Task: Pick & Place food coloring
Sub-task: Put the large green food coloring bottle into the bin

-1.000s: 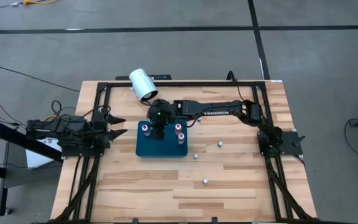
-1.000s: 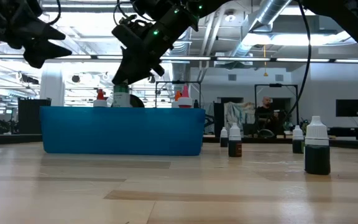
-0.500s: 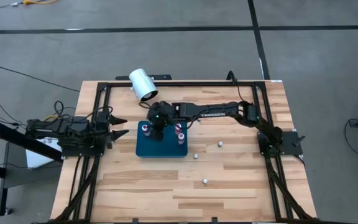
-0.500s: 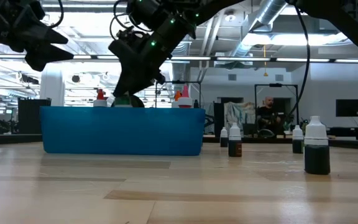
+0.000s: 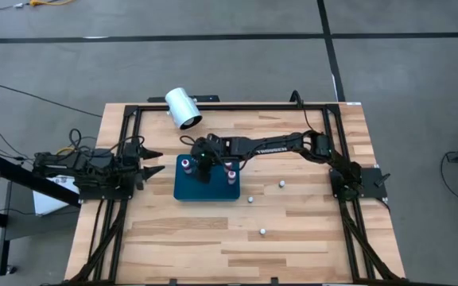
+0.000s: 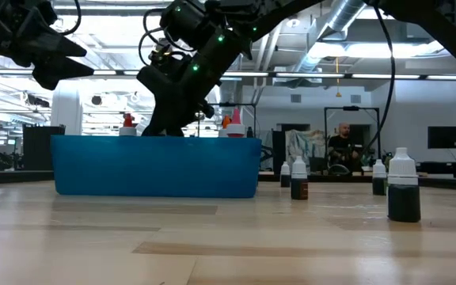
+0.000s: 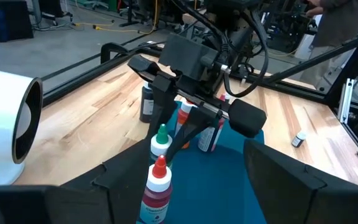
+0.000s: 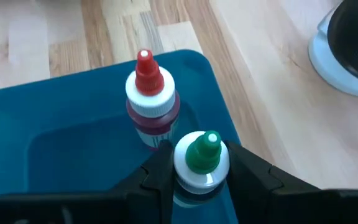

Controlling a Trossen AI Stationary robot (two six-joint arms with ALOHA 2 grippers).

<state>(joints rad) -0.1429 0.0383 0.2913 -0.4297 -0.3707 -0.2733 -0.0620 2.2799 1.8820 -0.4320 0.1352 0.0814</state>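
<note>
Your right gripper (image 8: 191, 168) has sunk into the teal tray (image 8: 55, 149) near the surface's far edge, jaws clamped on the green-capped bottle (image 8: 202, 158). Opening carelessly could topple the red-capped bottle (image 8: 149, 93) just beside it.

text readable: none | right arm (image 5: 273, 145): pale lettering ran along the forearm link behind its jaws, too small to make out | bottle labels near the jaws: could not be read
</note>
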